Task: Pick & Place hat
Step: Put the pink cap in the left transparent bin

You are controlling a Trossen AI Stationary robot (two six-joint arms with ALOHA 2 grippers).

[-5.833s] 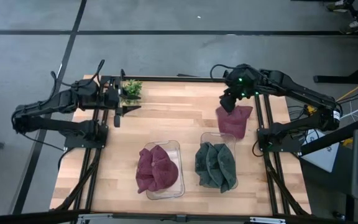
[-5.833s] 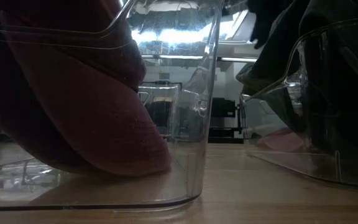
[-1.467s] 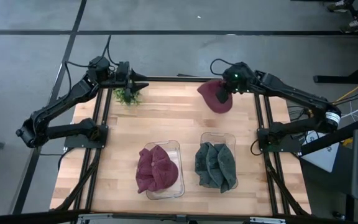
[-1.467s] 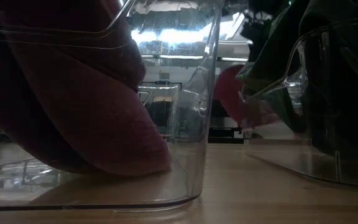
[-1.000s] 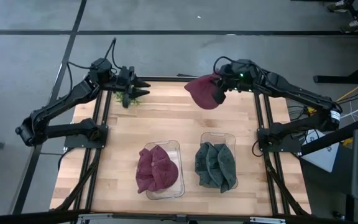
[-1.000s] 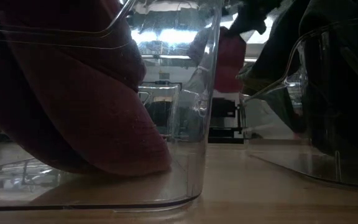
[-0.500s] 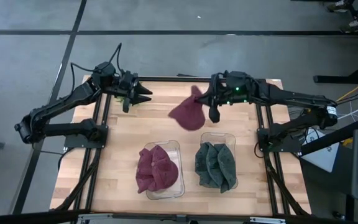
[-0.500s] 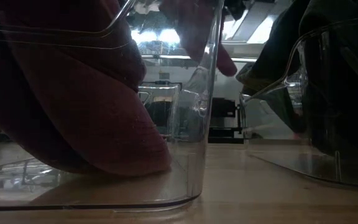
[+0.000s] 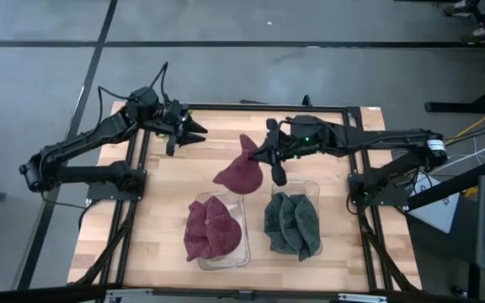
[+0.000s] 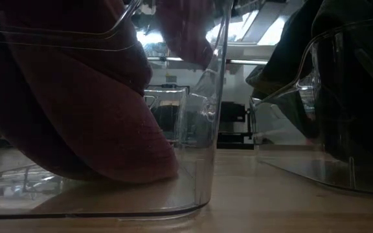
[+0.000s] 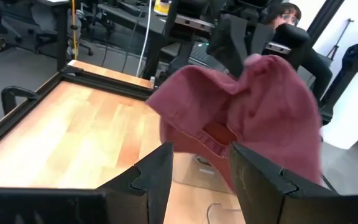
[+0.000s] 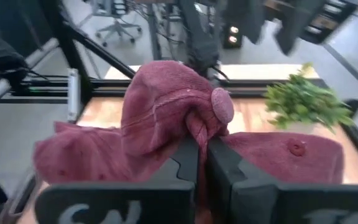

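A maroon hat (image 9: 237, 172) hangs in the air just beyond the far rim of the clear bin (image 9: 241, 202) that holds other maroon hats (image 9: 213, 229). My right gripper (image 9: 269, 158) is shut on the hanging hat, which also shows at the top of the low view (image 10: 183, 29) and in the left wrist view (image 11: 247, 118). At the table's far left my left gripper (image 9: 199, 130) stands open with nothing between its fingers (image 11: 160, 177), pointing toward the hat. My right gripper pinches bunched cloth of the hat's crown (image 12: 194, 127) between its two fingers, right beside the top button (image 12: 221, 106). The fingers reach in about level from the table's right side. The hat hangs slack below and to the left of them, clear of table and bin.
A second clear bin (image 9: 310, 187) with green hats (image 9: 293, 220) stands right of the maroon one. A small green plant (image 12: 303, 102) sits at the far left corner near the left gripper. A person (image 11: 284, 18) is in the room behind the table.
My right gripper has carried the hat from the table's far right toward the left and near side, coming slightly higher, up to the far rim of the maroon bin. The hat came clear of the table and swung below the fingers. My left gripper drifted slightly to the right.
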